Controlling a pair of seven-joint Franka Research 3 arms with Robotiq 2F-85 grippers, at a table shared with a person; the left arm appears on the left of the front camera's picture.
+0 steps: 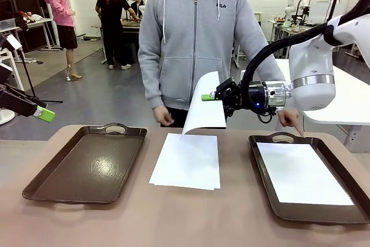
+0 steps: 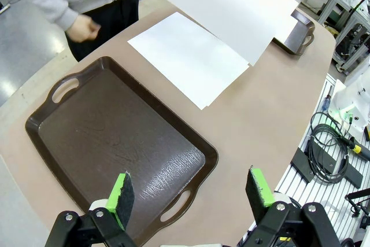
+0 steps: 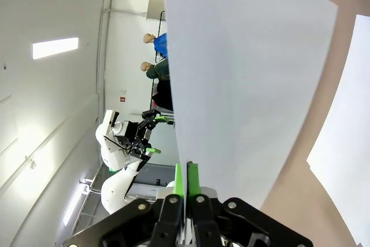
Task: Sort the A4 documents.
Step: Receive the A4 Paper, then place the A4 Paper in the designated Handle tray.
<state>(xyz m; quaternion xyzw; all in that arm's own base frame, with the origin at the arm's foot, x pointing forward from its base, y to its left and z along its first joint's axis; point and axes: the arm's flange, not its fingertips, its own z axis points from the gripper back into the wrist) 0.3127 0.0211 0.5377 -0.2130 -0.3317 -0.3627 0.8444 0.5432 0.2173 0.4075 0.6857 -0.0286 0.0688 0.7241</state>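
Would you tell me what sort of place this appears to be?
Probably a robotics lab or workshop: coiled cables beside slotted aluminium rails at the table's edge, a bare grey floor, and people working at a bench farther back.

The left tray lies bare and open from above, as does the desk's near strip. A lifted sheet, pinched in the right tool, hangs over the paper stack's far edge. A person's fist sits beside it, and a pointing hand is at the right tray's far handle.
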